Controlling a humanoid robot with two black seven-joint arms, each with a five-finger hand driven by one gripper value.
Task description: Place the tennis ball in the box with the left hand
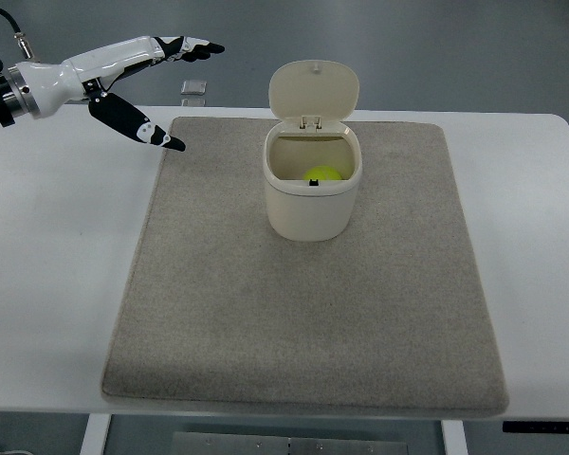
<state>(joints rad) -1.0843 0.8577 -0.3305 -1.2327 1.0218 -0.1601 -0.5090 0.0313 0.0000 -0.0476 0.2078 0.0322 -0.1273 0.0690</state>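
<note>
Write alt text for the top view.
A yellow tennis ball lies inside a cream box with its lid up, standing on a grey mat. The robot's left hand is at upper left, fingers open, holding nothing.

- The tennis ball [323, 175] lies inside the cream box [310, 210], lid up.
- The box stands on a grey mat [303, 332].
- The left hand [137, 81] hovers apart, fingers spread, empty.
</note>
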